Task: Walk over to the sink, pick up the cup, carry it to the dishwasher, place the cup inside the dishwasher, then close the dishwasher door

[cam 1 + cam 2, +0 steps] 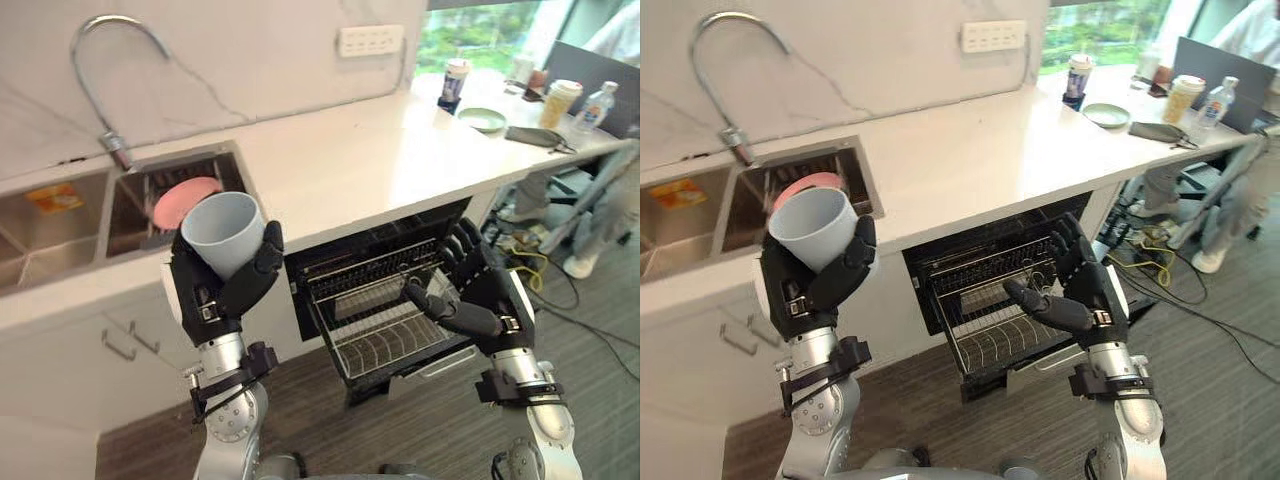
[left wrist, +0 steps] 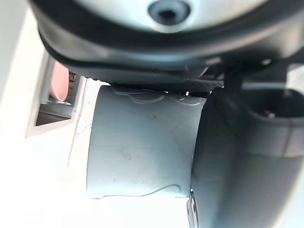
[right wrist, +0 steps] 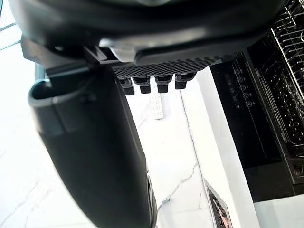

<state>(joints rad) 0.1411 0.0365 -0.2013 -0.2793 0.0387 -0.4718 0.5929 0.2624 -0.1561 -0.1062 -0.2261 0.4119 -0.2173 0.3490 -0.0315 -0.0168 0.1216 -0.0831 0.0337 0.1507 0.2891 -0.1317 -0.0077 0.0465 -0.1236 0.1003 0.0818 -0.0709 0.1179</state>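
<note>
A pale grey-blue cup (image 1: 228, 232) is held up in my left hand (image 1: 215, 290), fingers and thumb curled round its lower half, mouth tilted up toward the sink (image 1: 120, 215). In the left wrist view the cup's wall (image 2: 142, 152) sits against the palm. To the right, under the counter, the dishwasher (image 1: 385, 300) stands open with its wire rack (image 1: 380, 325) pulled out. My right hand (image 1: 480, 295) hovers open in front of the rack, fingers relaxed, holding nothing. The right wrist view shows the thumb (image 3: 95, 156) and the rack (image 3: 289, 95).
A pink dish (image 1: 185, 200) lies in the sink under a curved tap (image 1: 110, 70). On the white counter (image 1: 370, 160) at the far right stand a green plate (image 1: 483, 119), cups and a bottle. A seated person's legs (image 1: 600, 215) and floor cables are at right.
</note>
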